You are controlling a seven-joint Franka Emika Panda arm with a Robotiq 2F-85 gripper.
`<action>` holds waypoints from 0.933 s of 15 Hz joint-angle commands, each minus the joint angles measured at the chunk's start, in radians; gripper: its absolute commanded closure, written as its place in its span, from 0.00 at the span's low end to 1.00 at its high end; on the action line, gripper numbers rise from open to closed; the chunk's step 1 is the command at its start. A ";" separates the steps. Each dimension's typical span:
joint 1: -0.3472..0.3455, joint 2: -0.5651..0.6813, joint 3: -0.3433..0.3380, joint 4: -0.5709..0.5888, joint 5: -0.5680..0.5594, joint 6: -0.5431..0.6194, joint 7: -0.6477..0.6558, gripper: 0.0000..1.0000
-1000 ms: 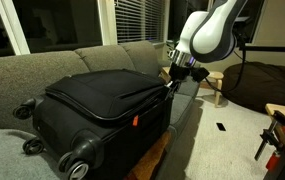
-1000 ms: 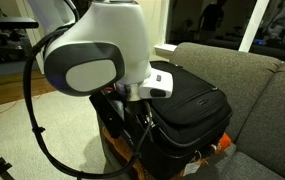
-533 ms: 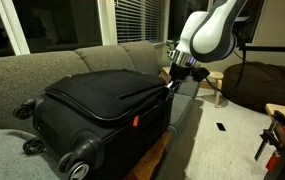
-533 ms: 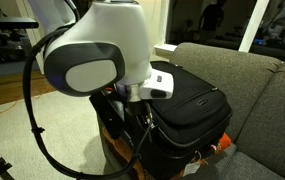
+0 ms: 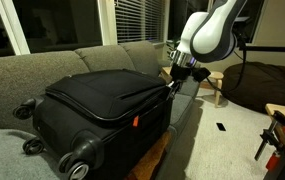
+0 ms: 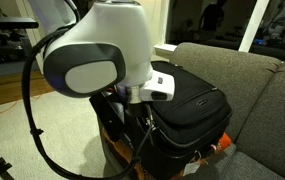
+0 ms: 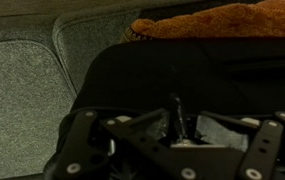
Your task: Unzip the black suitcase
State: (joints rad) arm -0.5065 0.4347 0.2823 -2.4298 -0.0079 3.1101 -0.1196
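One black suitcase [image 5: 97,100] lies flat on the seat of a grey sofa [image 5: 102,58], its wheeled end toward the camera in an exterior view. Three wheels [image 5: 79,166] with grey hubs show there, at the corners of that end; one small red tag [image 5: 135,121] sits on the side seam, and any print on it is too small to read. One gripper [image 5: 172,86] is at the suitcase's opposite end, right at the top corner by the seam. In the wrist view its dark linkage fills the bottom edge over black fabric, and the picture is too dim to tell whether the claw is spread, pressed together or pinching anything. One white arm [image 5: 210,32] carries it and fills the foreground in an exterior view [image 6: 92,50].

The sofa has plain grey cushions; in the wrist view an orange-brown fabric [image 7: 232,18] lies just beyond the suitcase. Past the sofa's end is pale carpet [image 5: 222,150], with one wooden stool [image 5: 217,82] and one dark beanbag [image 5: 272,85] beside it. Behind the sofa hang slatted blinds [image 5: 132,20] over dark window glass.
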 commanded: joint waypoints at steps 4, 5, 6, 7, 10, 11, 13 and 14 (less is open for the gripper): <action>0.011 0.005 -0.018 0.003 0.035 -0.033 -0.032 0.16; 0.012 0.004 -0.020 0.002 0.036 -0.033 -0.032 0.09; 0.011 0.003 -0.021 0.000 0.037 -0.034 -0.033 0.03; 0.010 0.001 -0.022 -0.002 0.040 -0.034 -0.034 0.01; 0.005 -0.005 -0.016 -0.013 0.049 -0.035 -0.044 0.00; 0.005 -0.006 -0.016 -0.014 0.050 -0.036 -0.047 0.00; 0.005 -0.015 -0.016 -0.022 0.054 -0.035 -0.050 0.00; 0.005 -0.019 -0.016 -0.026 0.055 -0.035 -0.050 0.00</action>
State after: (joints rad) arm -0.5064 0.4359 0.2628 -2.4329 0.0143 3.0923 -0.1410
